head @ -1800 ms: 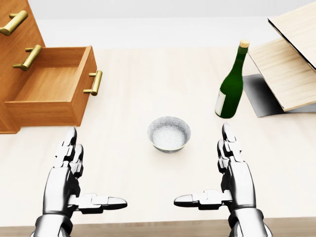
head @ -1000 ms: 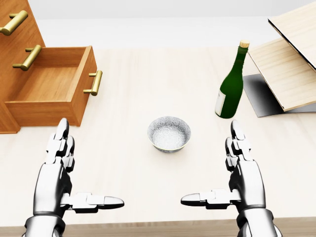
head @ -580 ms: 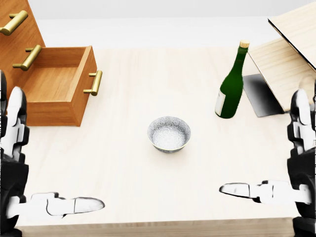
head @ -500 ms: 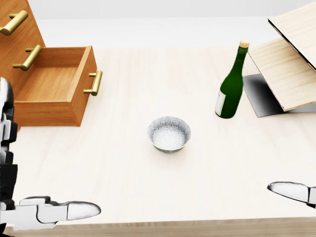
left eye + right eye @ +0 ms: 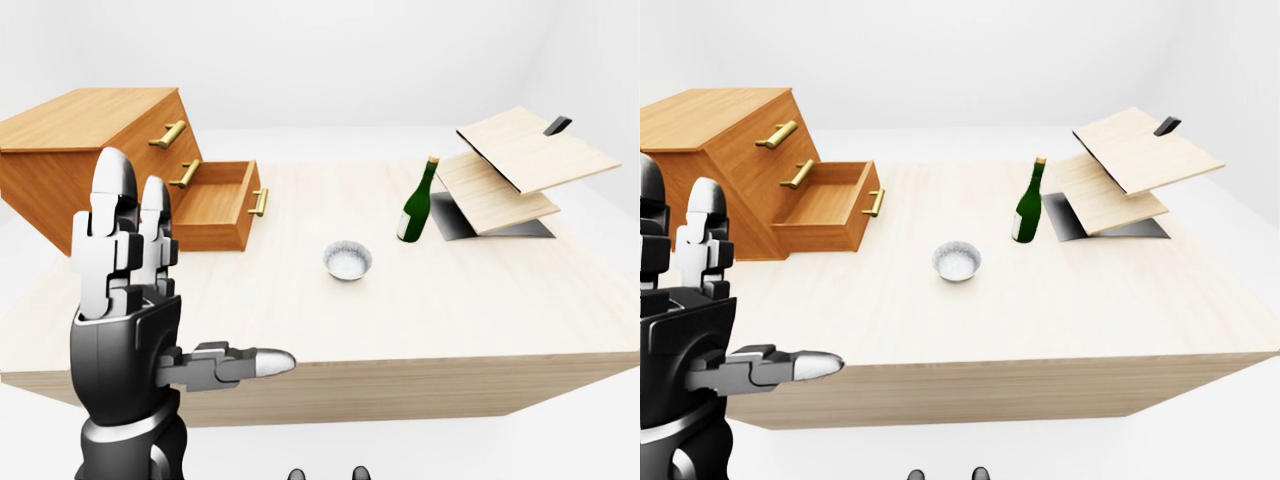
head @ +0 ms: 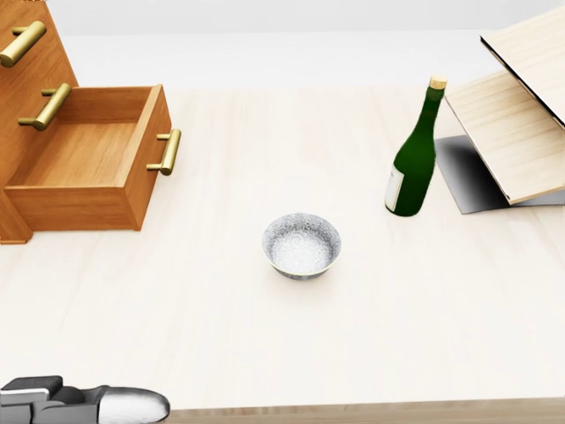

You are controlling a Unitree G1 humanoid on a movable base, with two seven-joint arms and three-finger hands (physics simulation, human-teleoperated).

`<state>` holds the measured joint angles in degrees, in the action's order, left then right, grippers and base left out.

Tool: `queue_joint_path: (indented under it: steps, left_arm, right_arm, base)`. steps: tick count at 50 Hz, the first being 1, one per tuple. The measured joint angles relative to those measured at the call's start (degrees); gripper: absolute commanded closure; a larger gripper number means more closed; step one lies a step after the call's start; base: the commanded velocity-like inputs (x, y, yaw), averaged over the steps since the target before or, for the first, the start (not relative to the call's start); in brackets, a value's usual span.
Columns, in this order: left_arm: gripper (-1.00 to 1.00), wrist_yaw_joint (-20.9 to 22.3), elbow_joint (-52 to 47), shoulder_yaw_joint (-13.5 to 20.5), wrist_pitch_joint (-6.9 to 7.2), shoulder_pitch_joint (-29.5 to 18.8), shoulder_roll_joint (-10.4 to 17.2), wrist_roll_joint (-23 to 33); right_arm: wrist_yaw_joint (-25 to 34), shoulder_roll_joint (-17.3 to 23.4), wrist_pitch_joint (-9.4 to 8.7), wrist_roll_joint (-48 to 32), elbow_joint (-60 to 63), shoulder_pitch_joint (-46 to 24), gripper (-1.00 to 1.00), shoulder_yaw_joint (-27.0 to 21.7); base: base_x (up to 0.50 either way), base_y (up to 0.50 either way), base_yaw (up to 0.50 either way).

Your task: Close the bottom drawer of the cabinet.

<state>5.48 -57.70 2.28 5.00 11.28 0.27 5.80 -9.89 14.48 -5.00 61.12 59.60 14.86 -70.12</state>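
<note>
Bottom drawer (image 6: 88, 168) sits pulled out at upper left of the head view, on the wooden cabinet (image 5: 85, 140); its long axis runs left-right, brass handle (image 6: 168, 151) pointing toward frame center. Inside looks empty. Left hand (image 5: 125, 310) raised at lower left of the left-eye view, fingers straight up, thumb out sideways, holding nothing. Right hand not visible. Bowl (image 6: 301, 245) mid-table (image 6: 265, 336), green bottle (image 6: 413, 159) upright at right, beside tilted boards (image 5: 510, 165).

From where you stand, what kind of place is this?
Probably a bare simulated test room, not a real home: a plain wooden table in white surroundings, holding a small cabinet with its bottom drawer open, a bowl and a green bottle.
</note>
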Motion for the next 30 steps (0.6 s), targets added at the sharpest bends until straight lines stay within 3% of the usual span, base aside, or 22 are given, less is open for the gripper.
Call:
queue_joint_path:
  steps: [30]
  left_arm:
    - [-1.00, -0.12, -0.20, -0.67, 0.00, 0.20, -0.07, 0.04]
  right_arm:
    - [-0.84, 0.84, 0.00, 3.83, 0.40, 0.23, -1.00, -3.41]
  base:
    - [0.49, -0.03, 0.00]
